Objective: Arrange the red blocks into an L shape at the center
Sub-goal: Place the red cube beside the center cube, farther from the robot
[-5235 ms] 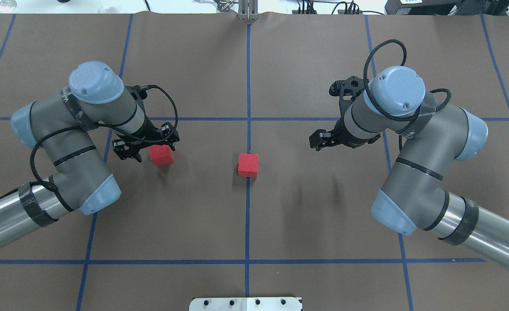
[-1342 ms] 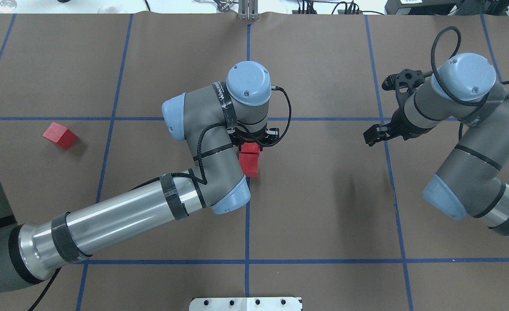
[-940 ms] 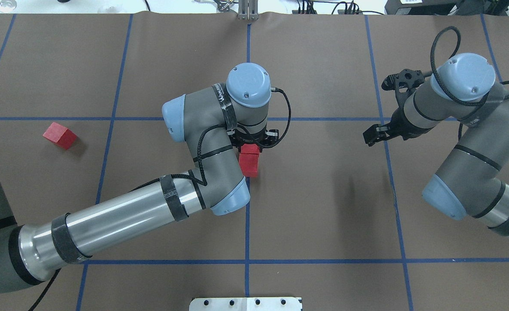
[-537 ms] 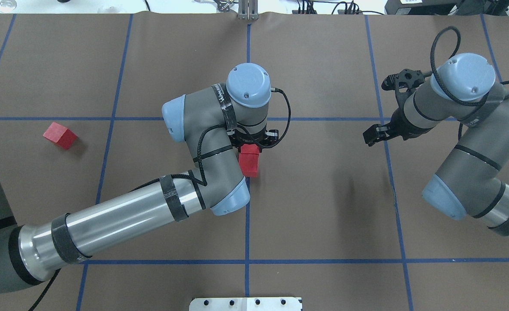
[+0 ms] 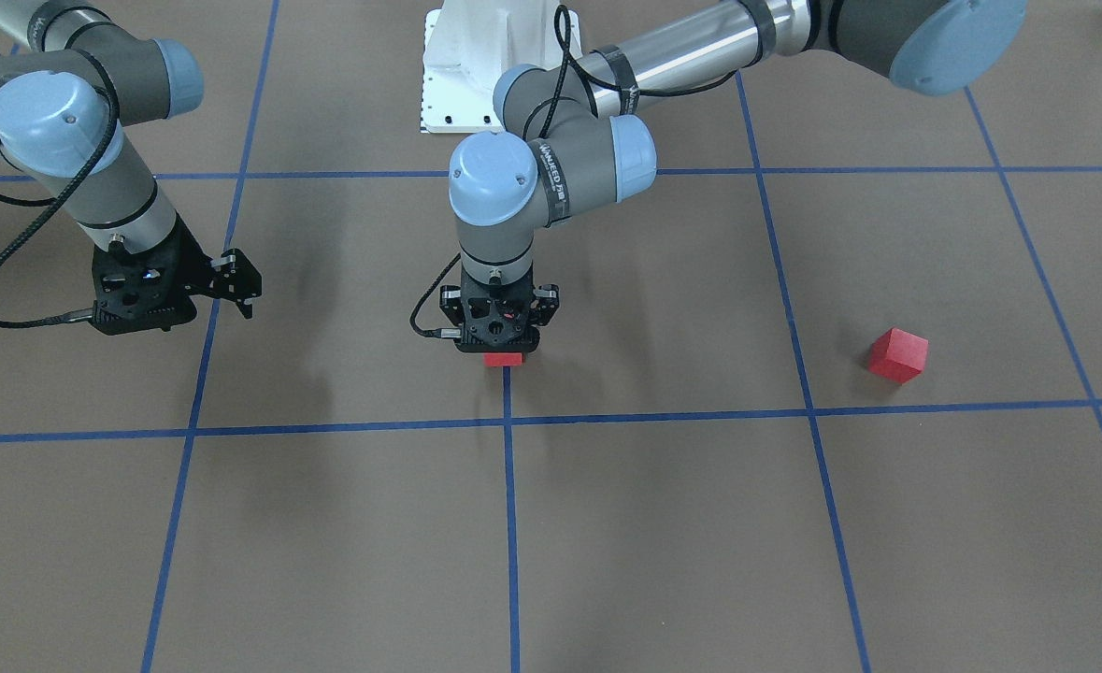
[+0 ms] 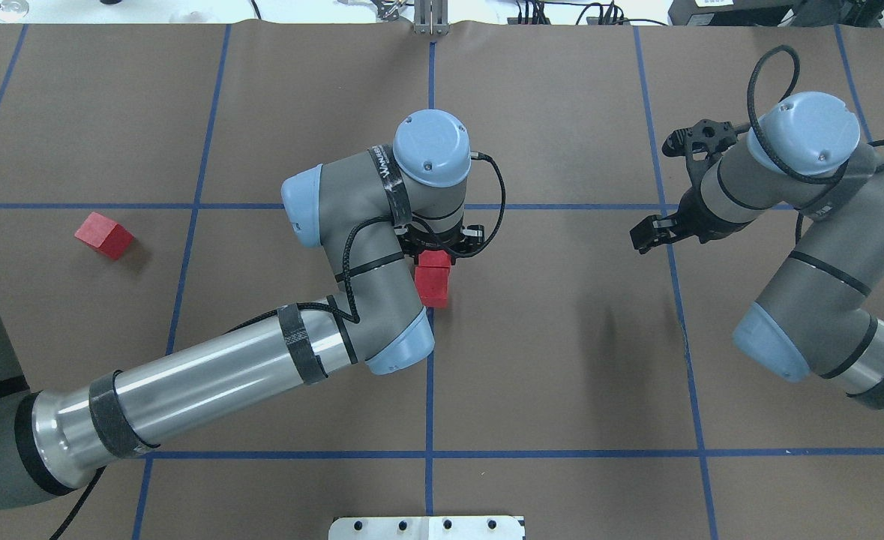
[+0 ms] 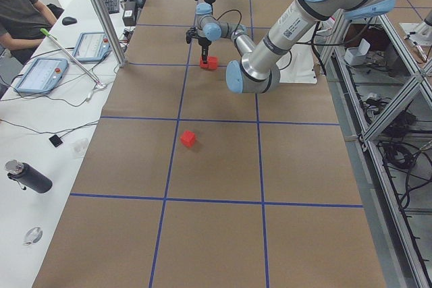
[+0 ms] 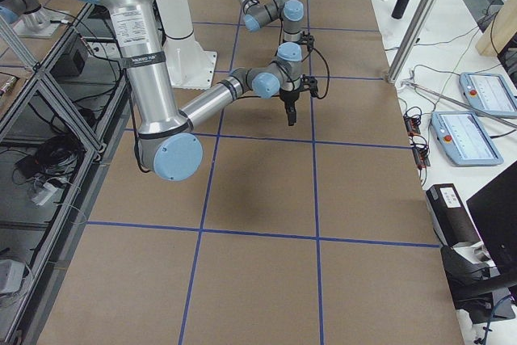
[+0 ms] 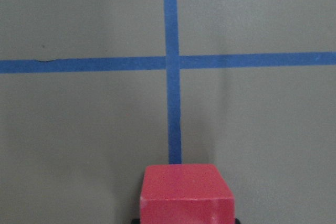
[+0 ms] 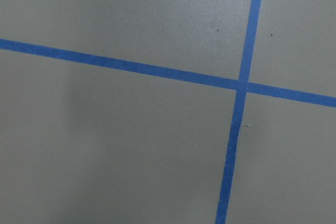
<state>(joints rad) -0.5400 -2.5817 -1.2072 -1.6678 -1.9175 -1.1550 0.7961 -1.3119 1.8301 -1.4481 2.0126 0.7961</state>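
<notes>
Both arms have grey joints with pale blue caps, polished silver tubes, black bands, looping black cables and black grippers

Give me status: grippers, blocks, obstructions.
Left gripper shut on second red block, set against centre block. Right gripper empty, hovering aside. Third block far out on left. Nothing in the way.

Small matte red cubes, three, plain-faced. Two sit touching in a row along the central blue tape line on the flat brown surface; the third lies alone, rotated, well apart.
</notes>
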